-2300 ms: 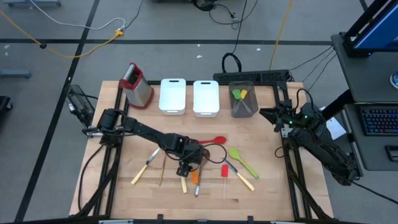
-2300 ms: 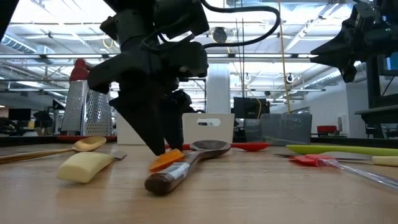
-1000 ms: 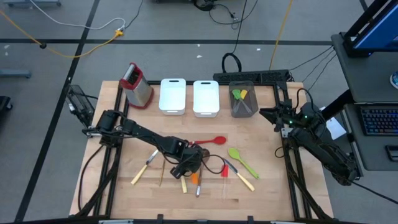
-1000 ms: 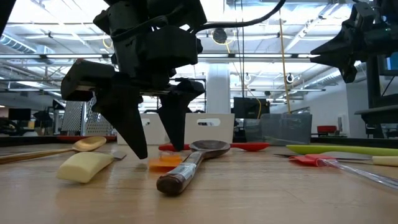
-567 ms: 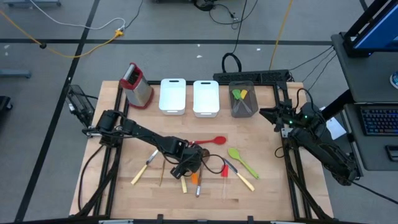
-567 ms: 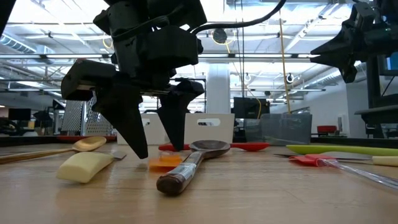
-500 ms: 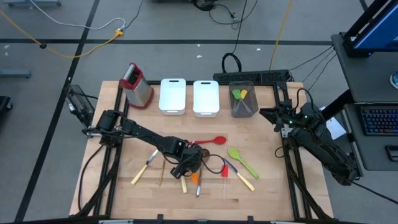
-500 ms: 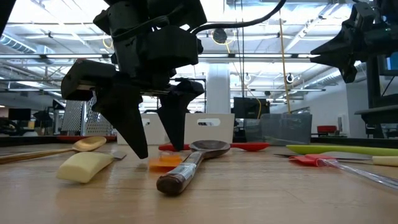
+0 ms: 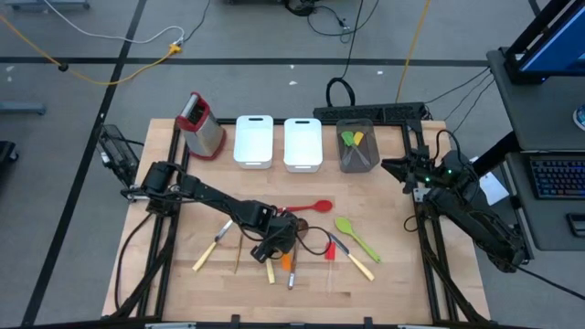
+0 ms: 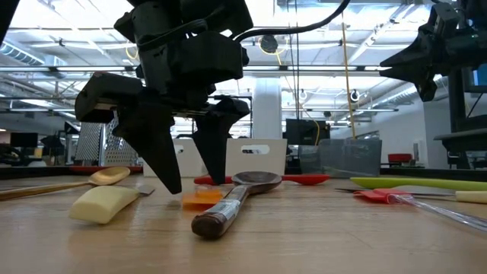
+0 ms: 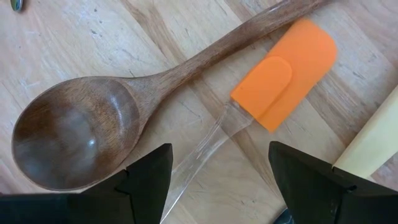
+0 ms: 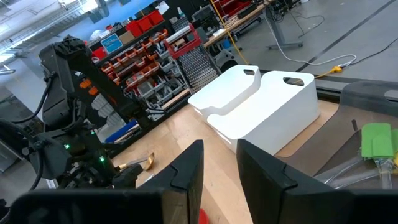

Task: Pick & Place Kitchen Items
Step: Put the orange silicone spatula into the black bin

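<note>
My left gripper is open, fingers pointing down at the table's middle near edge. In the left wrist view its fingers stand on either side of the clear handle of an orange spatula, which lies flat on the table. A wooden spoon lies beside the spatula, and a cream knife handle lies on the spatula's other side. In the low view the spatula's orange blade lies between the fingers. My right gripper hangs slightly open above the table's right edge.
At the far edge stand a red-topped grater, two white trays, and a grey bin holding green and yellow utensils. A red spoon, green utensils, a red spatula and cream-handled knives lie around the gripper.
About two seconds ago my left gripper was already open at the orange spatula. It has turned a little, and the spatula now lies flat between the fingers. Through the last second nothing has moved.
</note>
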You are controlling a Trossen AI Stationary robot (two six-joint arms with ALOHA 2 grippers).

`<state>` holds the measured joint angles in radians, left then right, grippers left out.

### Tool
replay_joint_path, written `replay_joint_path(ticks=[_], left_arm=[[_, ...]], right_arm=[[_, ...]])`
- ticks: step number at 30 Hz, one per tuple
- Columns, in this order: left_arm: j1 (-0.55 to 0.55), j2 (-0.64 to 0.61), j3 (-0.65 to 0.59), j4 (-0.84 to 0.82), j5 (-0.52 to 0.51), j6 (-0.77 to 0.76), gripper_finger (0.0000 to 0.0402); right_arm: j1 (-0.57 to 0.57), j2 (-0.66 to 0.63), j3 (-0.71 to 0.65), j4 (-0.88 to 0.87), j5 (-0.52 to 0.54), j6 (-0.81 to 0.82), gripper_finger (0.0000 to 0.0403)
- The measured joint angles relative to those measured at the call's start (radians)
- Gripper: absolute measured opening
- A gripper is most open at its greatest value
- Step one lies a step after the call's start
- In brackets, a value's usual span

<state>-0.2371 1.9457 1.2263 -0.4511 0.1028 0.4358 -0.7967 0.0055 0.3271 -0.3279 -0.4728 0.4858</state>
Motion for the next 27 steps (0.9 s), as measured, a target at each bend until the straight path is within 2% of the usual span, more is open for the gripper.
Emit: replay_joint_path(ticks=[27], left_arm=[[-0.004,0.0,0.0,0.037,0.0,0.014,0.0273]], right_arm=[[0.0,0.0,0.0,0.0,0.0,-0.001,0.0089]])
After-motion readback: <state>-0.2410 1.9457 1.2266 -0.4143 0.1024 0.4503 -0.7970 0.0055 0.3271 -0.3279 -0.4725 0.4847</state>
